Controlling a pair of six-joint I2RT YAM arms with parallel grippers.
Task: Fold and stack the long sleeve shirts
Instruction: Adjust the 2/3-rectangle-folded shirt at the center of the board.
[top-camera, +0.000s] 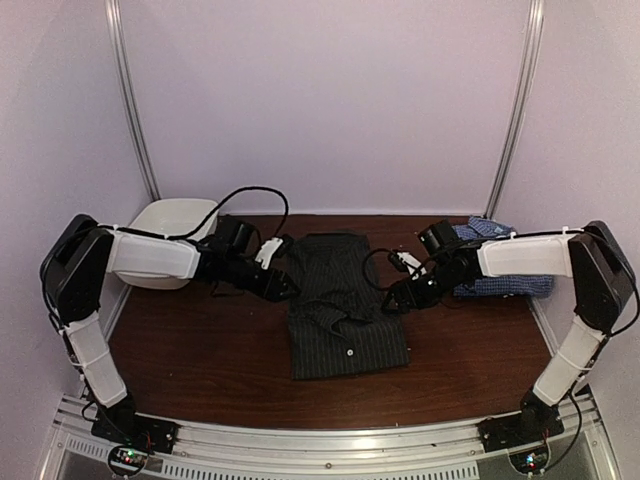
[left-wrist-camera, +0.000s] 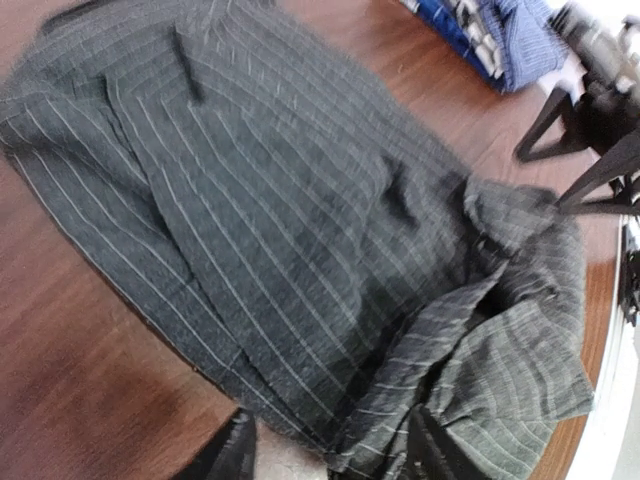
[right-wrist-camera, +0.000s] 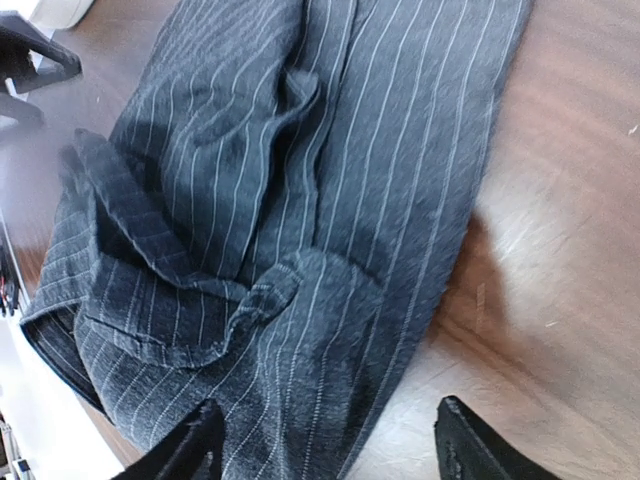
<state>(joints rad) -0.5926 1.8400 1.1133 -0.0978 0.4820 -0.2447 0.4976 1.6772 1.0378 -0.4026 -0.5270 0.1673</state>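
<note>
The black pinstriped shirt lies folded in a long rectangle in the middle of the table, with its collar near the front. It fills the left wrist view and the right wrist view. The blue-and-white check shirt lies folded at the right back, and its corner shows in the left wrist view. My left gripper is open at the black shirt's left edge, and its jaws straddle the cloth edge. My right gripper is open at the shirt's right edge.
A white oval tub stands at the back left, behind my left arm. Bare brown table lies on both sides of the black shirt and in front of it. Pale walls close in the back and both sides.
</note>
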